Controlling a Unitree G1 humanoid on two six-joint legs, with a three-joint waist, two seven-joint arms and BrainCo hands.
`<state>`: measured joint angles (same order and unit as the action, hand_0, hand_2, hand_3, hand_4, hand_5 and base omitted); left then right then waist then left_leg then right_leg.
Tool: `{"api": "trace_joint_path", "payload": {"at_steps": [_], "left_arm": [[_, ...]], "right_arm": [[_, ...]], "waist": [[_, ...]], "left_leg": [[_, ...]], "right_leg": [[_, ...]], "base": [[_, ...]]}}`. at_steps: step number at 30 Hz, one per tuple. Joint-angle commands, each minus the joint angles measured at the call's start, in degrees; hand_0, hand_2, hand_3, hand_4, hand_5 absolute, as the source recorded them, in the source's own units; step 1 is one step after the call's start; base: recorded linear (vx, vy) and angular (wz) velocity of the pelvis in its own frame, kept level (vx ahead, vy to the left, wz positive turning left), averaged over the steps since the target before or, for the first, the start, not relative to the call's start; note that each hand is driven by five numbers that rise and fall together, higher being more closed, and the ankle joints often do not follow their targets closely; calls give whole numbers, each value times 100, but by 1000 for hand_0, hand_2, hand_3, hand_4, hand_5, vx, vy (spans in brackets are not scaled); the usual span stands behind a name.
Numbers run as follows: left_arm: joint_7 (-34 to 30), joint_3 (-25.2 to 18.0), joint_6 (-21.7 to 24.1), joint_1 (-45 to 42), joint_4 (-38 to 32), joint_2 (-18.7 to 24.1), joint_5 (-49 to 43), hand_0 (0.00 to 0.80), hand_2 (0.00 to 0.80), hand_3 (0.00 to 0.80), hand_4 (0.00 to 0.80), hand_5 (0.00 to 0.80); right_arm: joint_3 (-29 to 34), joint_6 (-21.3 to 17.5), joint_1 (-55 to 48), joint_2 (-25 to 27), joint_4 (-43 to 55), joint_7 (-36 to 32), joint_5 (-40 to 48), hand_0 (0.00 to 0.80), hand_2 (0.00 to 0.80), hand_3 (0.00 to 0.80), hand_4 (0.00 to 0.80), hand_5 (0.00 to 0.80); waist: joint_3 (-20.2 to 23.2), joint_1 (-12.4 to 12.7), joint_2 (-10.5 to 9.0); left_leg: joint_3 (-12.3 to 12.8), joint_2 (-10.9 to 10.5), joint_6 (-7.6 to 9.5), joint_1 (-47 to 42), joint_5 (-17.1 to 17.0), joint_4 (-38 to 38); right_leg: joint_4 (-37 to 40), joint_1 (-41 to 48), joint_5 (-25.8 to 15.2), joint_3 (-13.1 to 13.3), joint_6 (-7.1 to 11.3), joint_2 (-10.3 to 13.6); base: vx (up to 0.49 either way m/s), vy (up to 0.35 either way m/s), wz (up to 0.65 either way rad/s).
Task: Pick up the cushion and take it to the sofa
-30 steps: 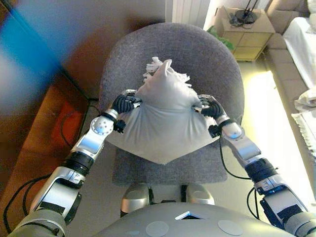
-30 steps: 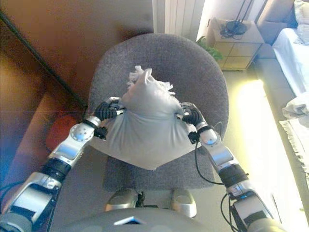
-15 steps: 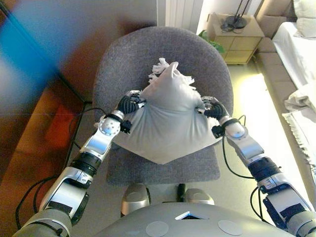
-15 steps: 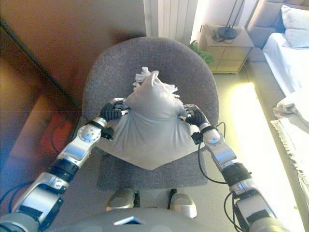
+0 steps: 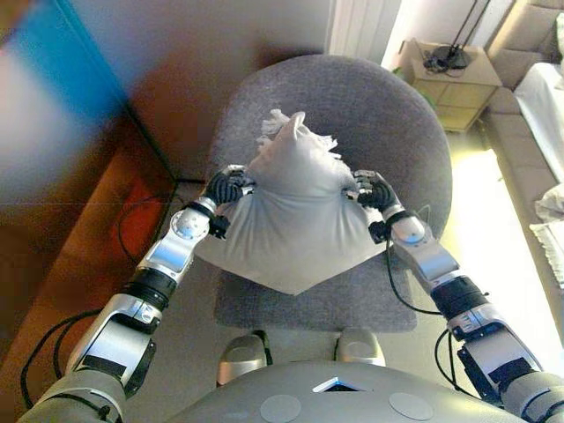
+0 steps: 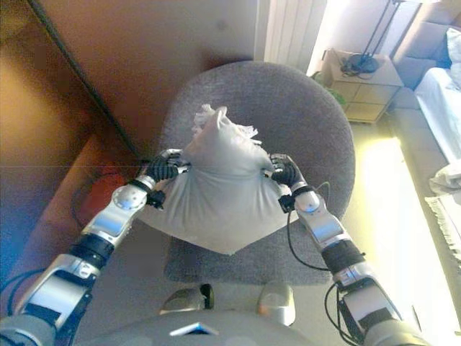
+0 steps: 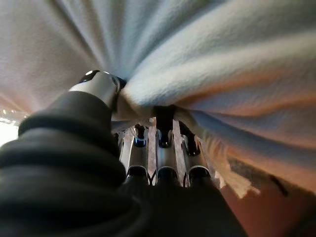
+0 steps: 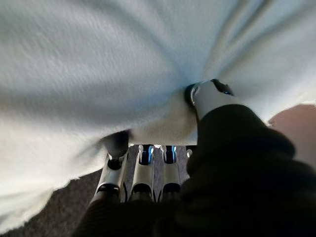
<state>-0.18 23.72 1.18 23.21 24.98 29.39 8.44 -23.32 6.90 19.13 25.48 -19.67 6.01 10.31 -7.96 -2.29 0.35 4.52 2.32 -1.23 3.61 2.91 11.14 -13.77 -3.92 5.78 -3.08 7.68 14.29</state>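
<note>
Grey-white cushion hangs above the grey chair, one corner pointing down, left hand and right hand clenched on its side edges.

The cushion hung over the armchair, pinched between the left hand on its left edge and the right hand on its right. Behind the armchair and off to the right stood a small cabinet with a lamp base on top. The bed ran along the armchair's far right.
</note>
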Motion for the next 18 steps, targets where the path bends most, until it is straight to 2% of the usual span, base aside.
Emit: {"api": "trace_joint_path", "payload": {"at_steps": [1,3,6,8,10,13,18], "left_arm": [[458,-66,342,1169,-173,131,456,800,800,800,800,800],[700,-50,358,1311,-159,142,566,800,800,800,800,800],[901,-112,418,1591,-142,106,624,800,800,800,800,800],[1011,-132,505,1856,-89,129,576,800,800,800,800,800],[1052,-107,522,2072,-22,141,670,800,800,800,800,800],[1066,-61,430,2047,-17,48,755,800,800,800,800,800],[964,2,273,1911,44,-169,608,800,800,800,800,800]], "right_arm": [[23,-378,1093,113,-146,229,293,800,800,800,800,800],[3,-298,1379,198,-89,186,300,800,800,800,800,800],[-5,-239,1936,408,-44,152,138,800,800,800,800,800],[-21,-303,2391,533,-140,142,109,800,800,800,800,800],[-76,-303,2659,568,-206,217,122,800,800,800,800,800],[-140,-232,2617,563,-157,317,292,800,800,800,800,800],[-43,-145,2338,477,-212,321,368,800,800,800,800,800]], "waist": [[-222,10,-187],[-425,11,-180],[-692,18,-117],[-878,6,-45],[-979,-42,-15],[-984,-75,-52],[-957,-68,-130]], "left_leg": [[64,660,-443,808,502,1151],[-61,822,-581,1083,410,1288],[-211,936,-744,1544,266,1377],[-229,985,-768,1942,270,1605],[-200,1084,-763,2240,402,2021],[-157,1208,-707,2396,755,2636],[-96,1280,-731,2255,1015,2920]], "right_leg": [[-256,-656,-593,150,196,131],[-354,-769,-477,151,214,33],[-545,-1121,-322,48,197,11],[-1038,-1649,-191,6,153,34],[-1716,-2075,21,48,62,54],[-2470,-2280,338,89,4,211],[-2631,-2112,400,136,139,435]], "base": [[-250,-213,58],[-118,-118,57],[-177,-4,26],[-312,70,-9],[-160,53,4],[82,28,9],[188,35,-8]]}}
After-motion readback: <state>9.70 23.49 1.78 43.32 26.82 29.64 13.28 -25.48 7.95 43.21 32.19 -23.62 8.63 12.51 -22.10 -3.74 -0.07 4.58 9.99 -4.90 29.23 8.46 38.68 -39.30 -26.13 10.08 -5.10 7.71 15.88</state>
